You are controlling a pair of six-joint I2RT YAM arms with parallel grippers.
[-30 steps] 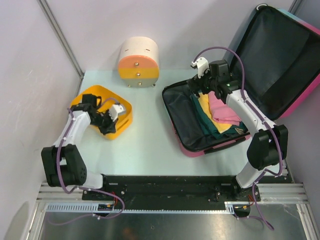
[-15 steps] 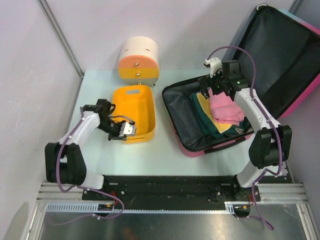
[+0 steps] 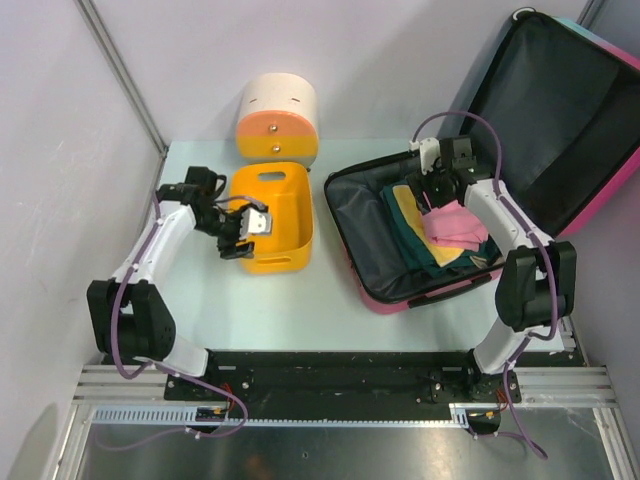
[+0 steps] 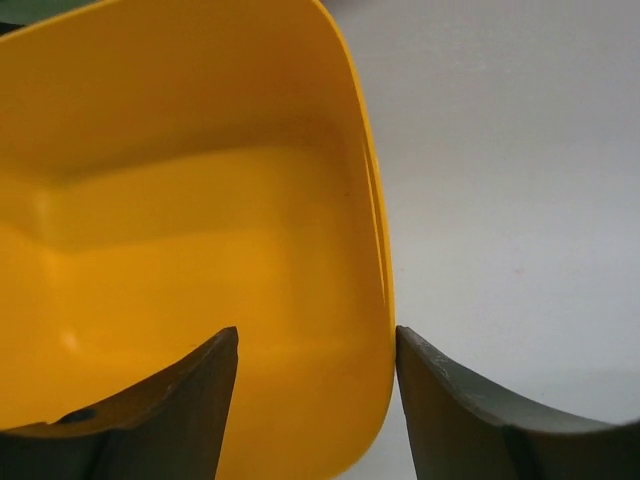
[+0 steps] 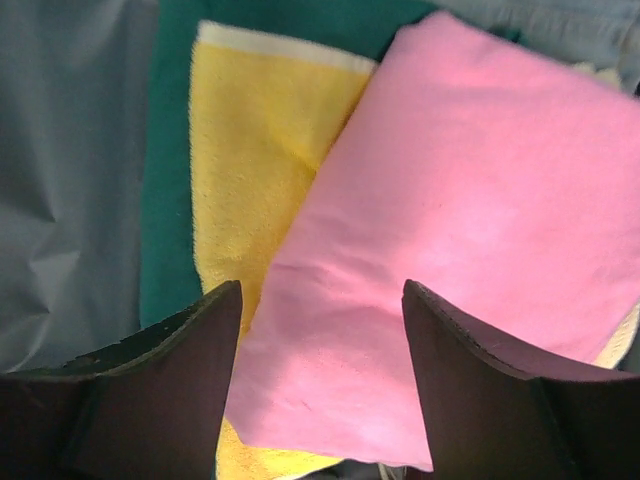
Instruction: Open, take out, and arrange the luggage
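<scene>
1. Top external view: the luggage point(image 3: 560, 120) lies open at the table's point(image 3: 280, 300) right. Its lid leans on the far-right wall, and its contents are not yet taken out.
2. Inside it, the right gripper point(image 3: 432, 198) has moved from above the far side to just over the pink towel point(image 3: 455, 225). Its fingers are apart but narrowing, and grip nothing yet.
3. Left of the luggage, the basket point(image 3: 275, 210) was tipped at the table's left a second ago. It now stands upright, just near of the drawer box point(image 3: 277, 118).
4. On the basket's left wall, the left gripper point(image 3: 255, 225) has gone from shut to fingers apart, apparently releasing it.
5. Judged meaning: the basket looks set in place, and the first lift-out looks imminent.
6. Count: one luggage, one basket, one drawer box, two grippers. Four cloths show: the pink towel, one yellow towel point(image 5: 250, 150), one green cloth point(image 5: 165, 150) and one grey-blue cloth. Any beneath cannot be told.
</scene>
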